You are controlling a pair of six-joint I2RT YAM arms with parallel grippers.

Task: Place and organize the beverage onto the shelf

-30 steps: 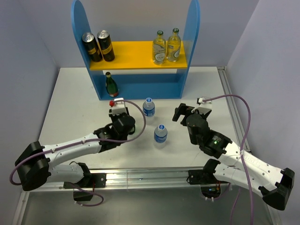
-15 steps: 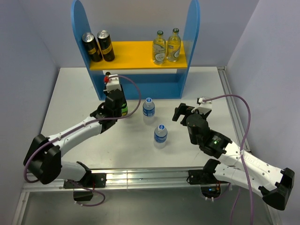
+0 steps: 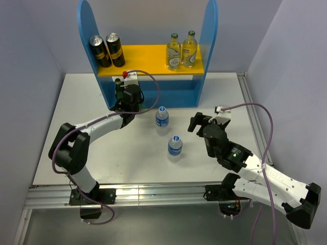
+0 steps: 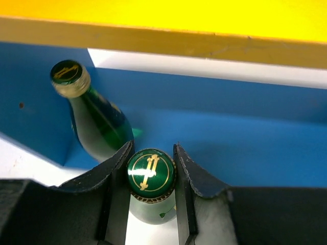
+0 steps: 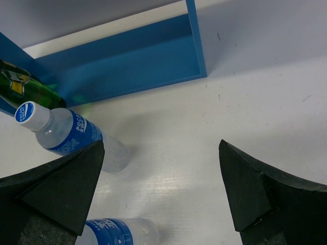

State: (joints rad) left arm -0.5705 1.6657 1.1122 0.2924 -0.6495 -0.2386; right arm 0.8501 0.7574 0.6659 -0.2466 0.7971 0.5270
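Observation:
My left gripper (image 3: 127, 95) is shut on the cap of a dark green glass bottle (image 4: 150, 174) and holds it upright at the front of the shelf's (image 3: 209, 35) lower level. The second green bottle (image 4: 94, 120) stands just left of it on the blue base. Two pale glass bottles (image 3: 181, 51) with green caps stand on the right of the yellow-orange board (image 3: 145, 58). Two blue-capped plastic bottles (image 3: 162, 116) (image 3: 175, 145) stand on the table. My right gripper (image 3: 196, 122) is open and empty to their right; its wrist view shows both plastic bottles (image 5: 66, 132) (image 5: 112, 232).
Two black cans (image 3: 107, 50) stand at the left of the upper board. The shelf's tall blue side panels (image 3: 87, 30) flank the lower level. The table's right rail (image 3: 250, 107) runs beside my right arm. Walls close in on the left and right.
My left gripper has carried the green bottle from the table's middle away from me to the shelf's lower level, beside the other green bottle. The right arm has not moved.

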